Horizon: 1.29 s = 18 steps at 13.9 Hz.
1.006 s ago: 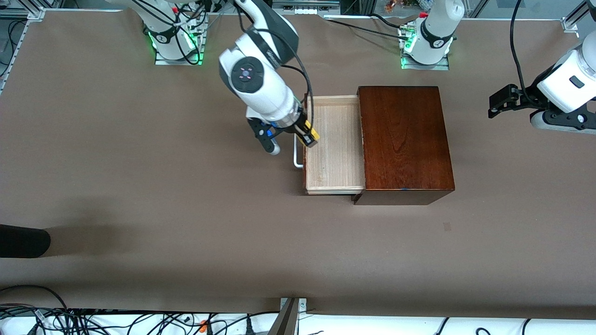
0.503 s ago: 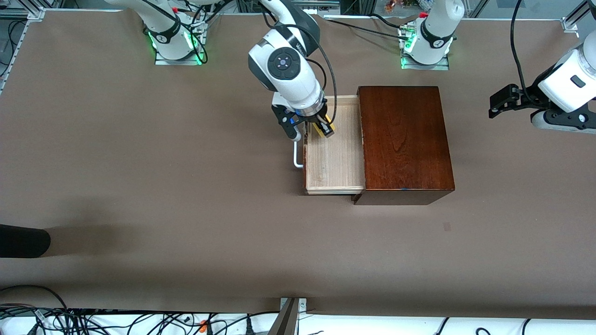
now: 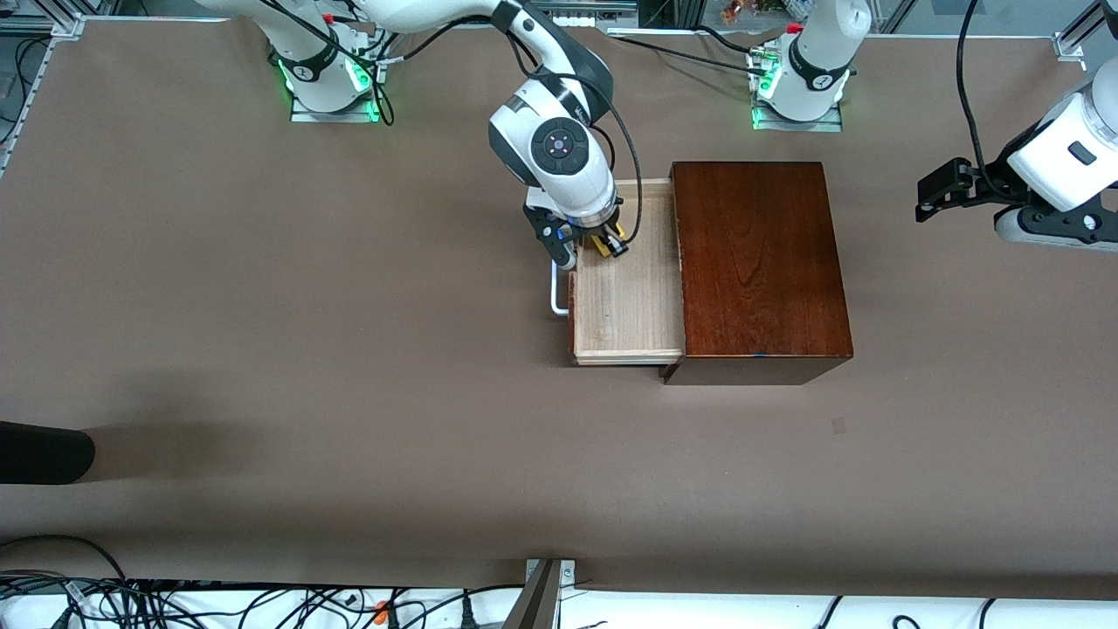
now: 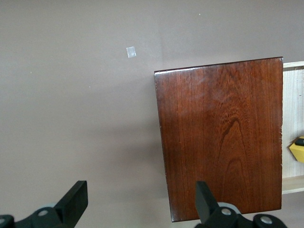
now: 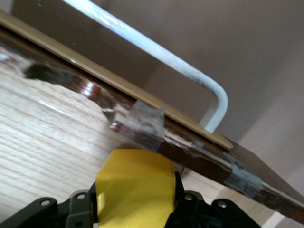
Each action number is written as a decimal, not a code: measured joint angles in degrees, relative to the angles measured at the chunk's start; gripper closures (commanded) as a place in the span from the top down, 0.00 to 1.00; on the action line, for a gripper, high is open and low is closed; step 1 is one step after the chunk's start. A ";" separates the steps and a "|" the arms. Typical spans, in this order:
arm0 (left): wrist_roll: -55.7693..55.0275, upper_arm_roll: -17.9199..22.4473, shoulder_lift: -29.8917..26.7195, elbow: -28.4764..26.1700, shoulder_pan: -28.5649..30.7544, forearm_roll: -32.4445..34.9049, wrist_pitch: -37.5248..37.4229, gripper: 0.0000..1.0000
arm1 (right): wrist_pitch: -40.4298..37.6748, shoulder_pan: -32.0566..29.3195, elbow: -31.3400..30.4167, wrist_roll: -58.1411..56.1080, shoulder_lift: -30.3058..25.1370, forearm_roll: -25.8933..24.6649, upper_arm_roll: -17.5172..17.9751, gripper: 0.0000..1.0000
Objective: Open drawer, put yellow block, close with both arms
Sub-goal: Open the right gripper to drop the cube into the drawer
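A robotics lab: table-mounted arm bases [image 3: 330,83], aluminium framing [image 3: 35,22], loose cables [image 3: 175,603].

Yellow block [image 5: 134,183] was bright yellow. Drawer [image 3: 624,306] tray was pale wood with fine grain, handle [image 5: 156,52] white. Box [image 3: 758,258] was glossy dark red-brown, wavy grain. Table [image 3: 306,349] was plain brown.

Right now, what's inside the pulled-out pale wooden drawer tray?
The pale wooden drawer tray shows bare wood; the right gripper holds the small yellow block over it. The part inside the dark-brown wooden box is hidden.
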 measured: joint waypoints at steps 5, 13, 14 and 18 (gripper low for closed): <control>0.00 0.08 0.01 0.00 0.00 0.00 0.06 1.00 | -0.07 0.30 0.75 0.36 0.05 -0.02 -0.52 1.00; 0.04 -0.22 0.72 0.00 -0.88 0.00 0.04 1.00 | -17.36 0.22 3.48 -10.71 -13.97 -0.44 -12.27 1.00; 0.07 -0.74 0.87 0.00 -1.02 0.00 0.05 1.00 | -20.84 0.18 3.46 -15.70 -15.88 -0.45 -14.78 1.00; 0.10 -6.93 2.00 0.01 -1.37 -0.06 1.23 1.00 | -32.70 -0.13 3.21 -39.03 -20.54 -0.39 -27.20 1.00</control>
